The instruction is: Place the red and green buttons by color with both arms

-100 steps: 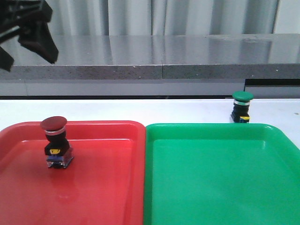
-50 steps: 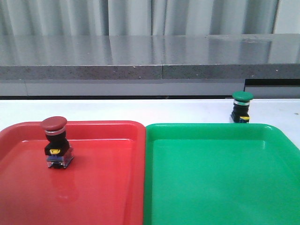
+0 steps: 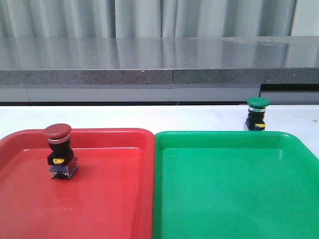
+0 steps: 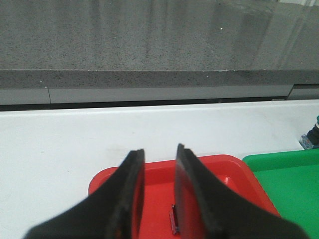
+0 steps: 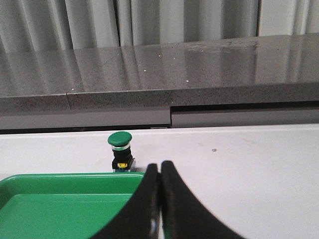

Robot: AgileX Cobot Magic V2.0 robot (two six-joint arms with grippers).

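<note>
The dark-red button [image 3: 59, 151] stands upright in the red tray [image 3: 109, 199], near its far left. The green button [image 3: 257, 113] stands upright on the white table just behind the green tray [image 3: 234, 199]; it also shows in the right wrist view [image 5: 121, 152]. Neither gripper shows in the front view. My left gripper [image 4: 159, 155] is open and empty, short of the red tray's far rim [image 4: 107, 174]. A sliver of the red button [image 4: 174, 220] shows between its fingers. My right gripper [image 5: 159, 169] is shut and empty, over the green tray's corner [image 5: 70, 199], the green button a little beyond it.
The two trays lie side by side at the table's front, touching. A grey stone ledge [image 3: 159, 64] runs along the back of the white table [image 3: 149, 117], with a curtain behind it.
The left arm, seen at the top left of the front view a second ago, has left that view. The buttons and trays have not moved.
</note>
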